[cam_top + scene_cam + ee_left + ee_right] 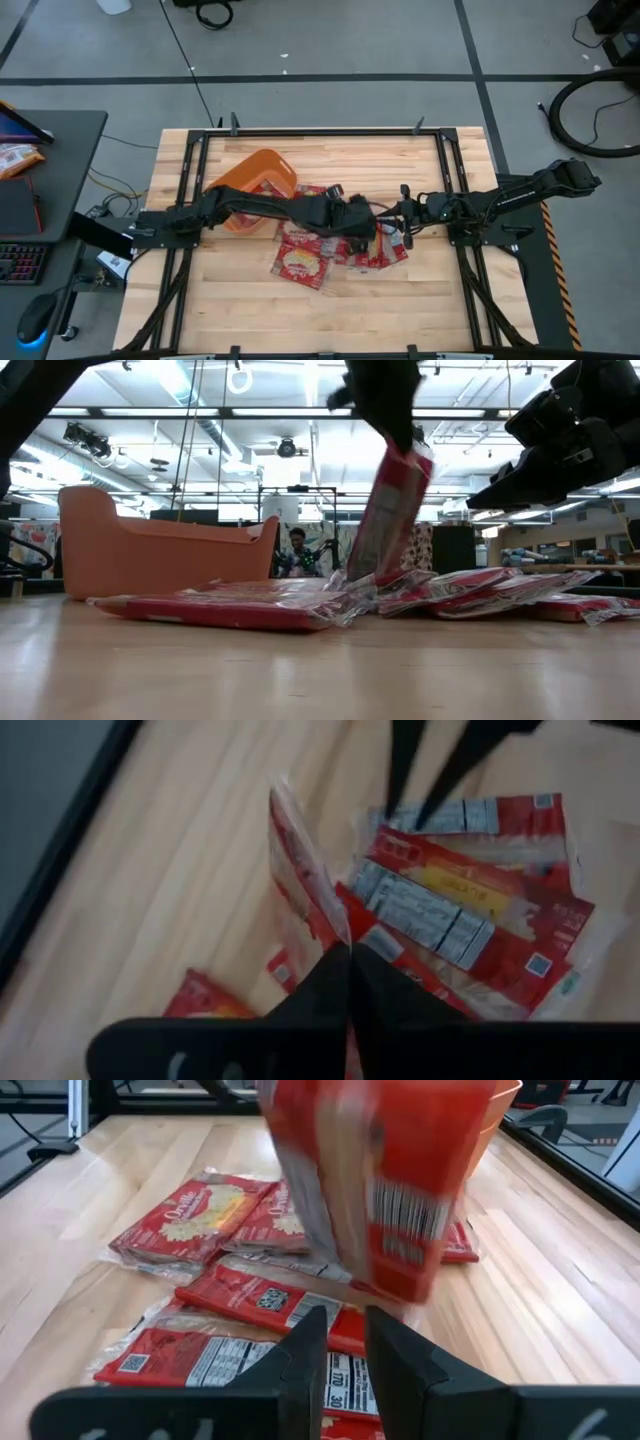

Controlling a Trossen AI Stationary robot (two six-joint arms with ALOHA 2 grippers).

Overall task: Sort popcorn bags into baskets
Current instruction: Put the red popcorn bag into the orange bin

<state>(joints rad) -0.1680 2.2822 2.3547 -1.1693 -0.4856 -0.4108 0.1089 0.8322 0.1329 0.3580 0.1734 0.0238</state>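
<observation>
While the left pincer [385, 405], closed, pinches one flat red popcorn bag [390, 520] dangling long-axis upright, the orange plastic basket [150, 550] lies beyond the packet pile toward that arm's base.

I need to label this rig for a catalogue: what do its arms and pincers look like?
Both arms are dark, near-black jointed links with thin black cables along them. The left pincer has two slim, tapered black fingers above a flat black crossbar. The right pincer has broader, wedge-shaped black fingers on a similar bar.

Bright overhead lights — lifted bag [375, 1180] motion-blurred, soft shadows.
</observation>
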